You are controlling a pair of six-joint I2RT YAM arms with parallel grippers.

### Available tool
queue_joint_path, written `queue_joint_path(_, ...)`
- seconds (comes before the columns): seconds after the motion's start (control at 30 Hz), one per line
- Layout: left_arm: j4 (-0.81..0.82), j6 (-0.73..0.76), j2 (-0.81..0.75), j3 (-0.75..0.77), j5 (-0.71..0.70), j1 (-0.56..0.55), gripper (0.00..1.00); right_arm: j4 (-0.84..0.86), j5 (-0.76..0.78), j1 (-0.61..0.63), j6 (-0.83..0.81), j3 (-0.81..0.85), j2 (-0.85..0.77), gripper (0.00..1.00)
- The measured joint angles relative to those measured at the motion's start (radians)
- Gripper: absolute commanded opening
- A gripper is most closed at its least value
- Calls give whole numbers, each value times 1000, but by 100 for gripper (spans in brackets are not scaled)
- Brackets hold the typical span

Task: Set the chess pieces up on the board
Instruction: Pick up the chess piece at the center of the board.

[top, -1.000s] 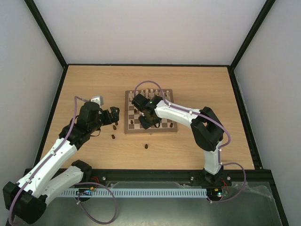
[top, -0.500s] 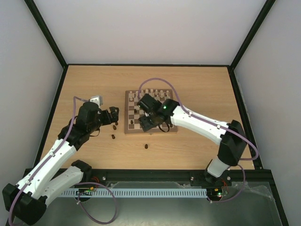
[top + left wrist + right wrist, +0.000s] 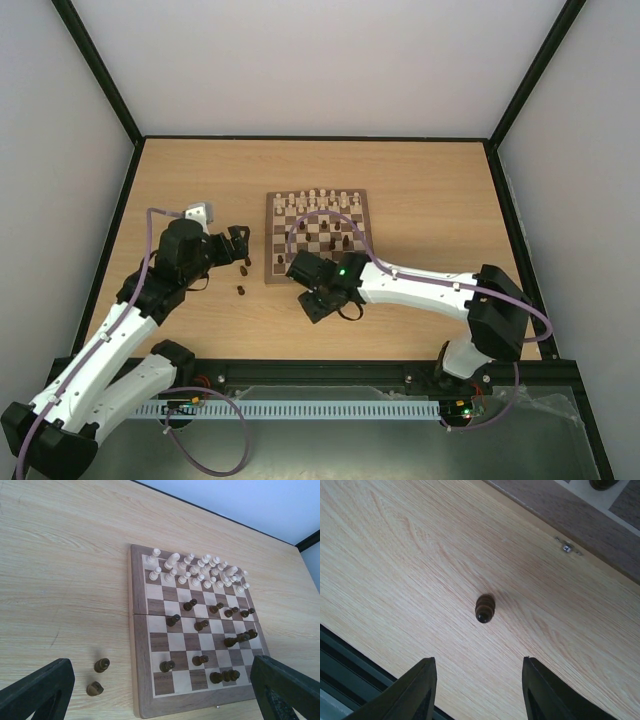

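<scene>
The board lies mid-table with pale chess pieces in its two far rows and dark pieces scattered over the rest. My right gripper is open and empty, just off the board's near edge. In the right wrist view it hangs above a lone dark piece standing on the table. My left gripper is open and empty, left of the board. Its wrist view shows the board, and two dark pieces on the table beside it.
The board's near border with a small metal clasp runs across the top right of the right wrist view. The table's near edge and a black rail lie just behind the right fingers. Black-framed walls enclose the table.
My right arm has swung from over the board toward the near side and now hangs over the lone dark piece on the table. The left arm has barely moved.
</scene>
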Motion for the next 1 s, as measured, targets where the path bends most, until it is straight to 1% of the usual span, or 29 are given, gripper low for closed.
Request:
queue_joint_path(0.27,0,0,-21,0,0,1,99,48,3,4,18,-3,79,45)
queue_joint_path(0.57,0,0,-27,0,1,1,99,61,15,4,18,8,163,35)
queue_joint_path(0.77,0,0,-27,0,2,1,99,71,33,4,18,19,182,33)
queue_joint_path(1.0,0,0,-27,0,2,1,99,76,50,4,18,39,200,27)
